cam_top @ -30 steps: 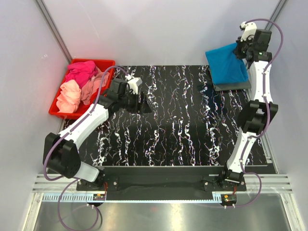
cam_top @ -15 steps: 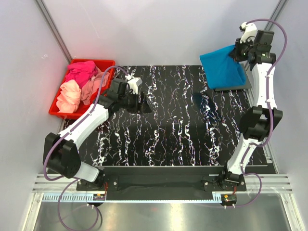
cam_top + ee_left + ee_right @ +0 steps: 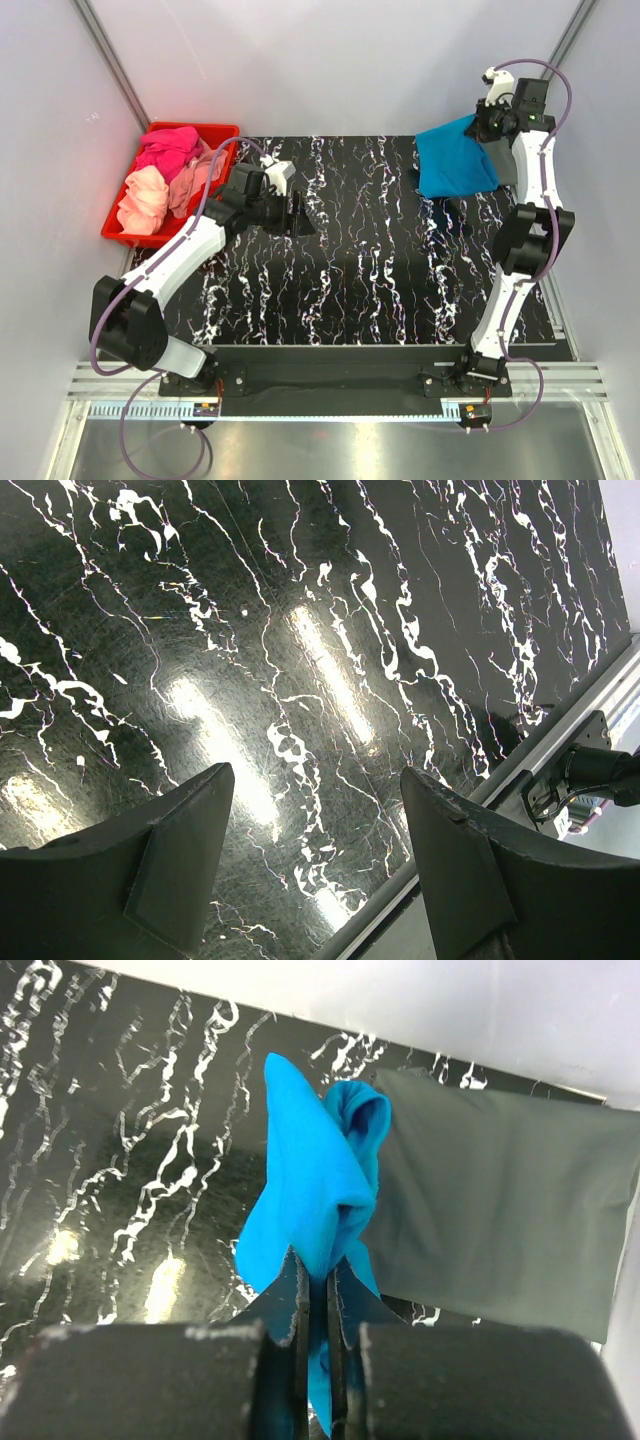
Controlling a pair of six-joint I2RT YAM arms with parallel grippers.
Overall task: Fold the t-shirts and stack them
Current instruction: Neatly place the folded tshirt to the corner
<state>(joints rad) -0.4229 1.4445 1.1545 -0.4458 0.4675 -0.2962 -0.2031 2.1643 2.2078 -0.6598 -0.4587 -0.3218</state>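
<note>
My right gripper [image 3: 487, 125] [image 3: 318, 1272] is shut on a bright blue t-shirt [image 3: 452, 160] [image 3: 315, 1195] and holds it up at the table's far right, the cloth hanging in folds. Beneath and beside it lies a dark grey t-shirt [image 3: 500, 1210] [image 3: 506, 165], folded flat on the table. My left gripper [image 3: 299, 215] [image 3: 315, 780] hovers open over bare black marbled table [image 3: 300, 630] at the left middle, with nothing between its fingers. Hot pink [image 3: 165, 148], peach [image 3: 142, 197] and salmon [image 3: 195, 175] t-shirts lie crumpled in the red bin.
The red plastic bin [image 3: 222, 130] stands off the table's far left corner. Light walls close in the back and both sides. The table's metal edge rail [image 3: 520, 770] shows in the left wrist view.
My right gripper has swung left and slightly toward me with the blue t-shirt, dragging it off the dark grey one. The left arm has not moved.
</note>
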